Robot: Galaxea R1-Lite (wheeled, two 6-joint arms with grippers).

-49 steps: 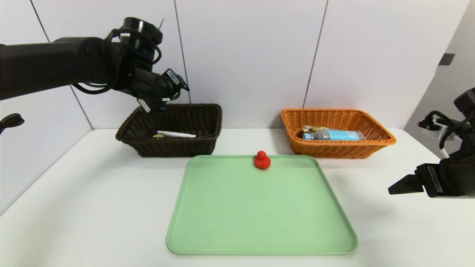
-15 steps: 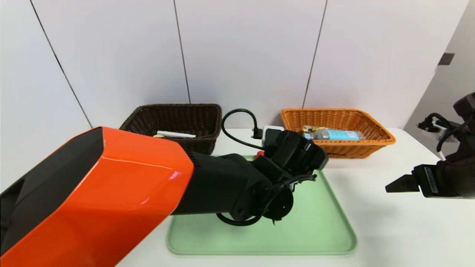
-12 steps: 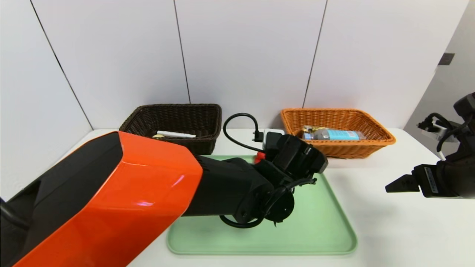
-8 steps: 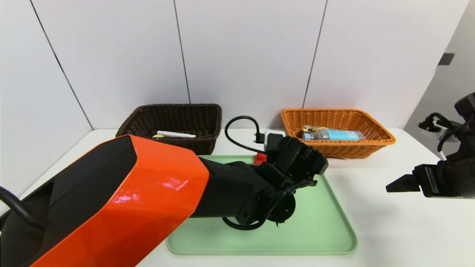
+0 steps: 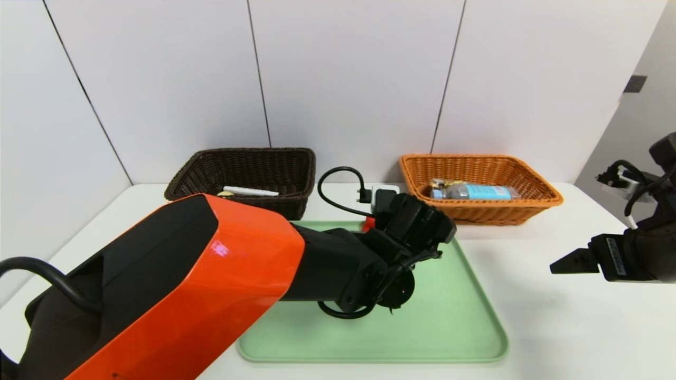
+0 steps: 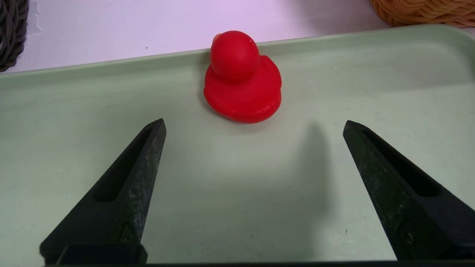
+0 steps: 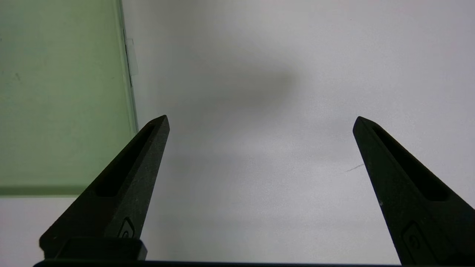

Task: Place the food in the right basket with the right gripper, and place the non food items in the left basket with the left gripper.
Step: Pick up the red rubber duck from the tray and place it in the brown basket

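Observation:
A red rubber duck [image 6: 241, 81] sits near the far rim of the green tray [image 6: 74, 118]; in the head view only a sliver of the duck [image 5: 368, 225] shows behind my left wrist [image 5: 414, 224]. My left gripper [image 6: 254, 121] is open just short of the duck, low over the tray, with nothing between its fingers. The dark brown left basket [image 5: 248, 163] and the orange right basket [image 5: 533, 184] stand behind the tray. My right gripper [image 7: 259, 118] hangs open and empty over bare table right of the tray, and the right gripper [image 5: 562, 264] shows at the head view's right edge.
The orange basket holds a blue-labelled bottle [image 5: 475, 191] and a wrapped item. A white flat item [image 5: 251, 191] lies in the dark basket. My orange left upper arm [image 5: 174, 295] covers the tray's near left part. The tray edge [image 7: 128, 92] lies beside the right gripper.
The left arm came from above the dark basket down over the tray to the duck; in the last second it crept a little left. The right arm stayed still.

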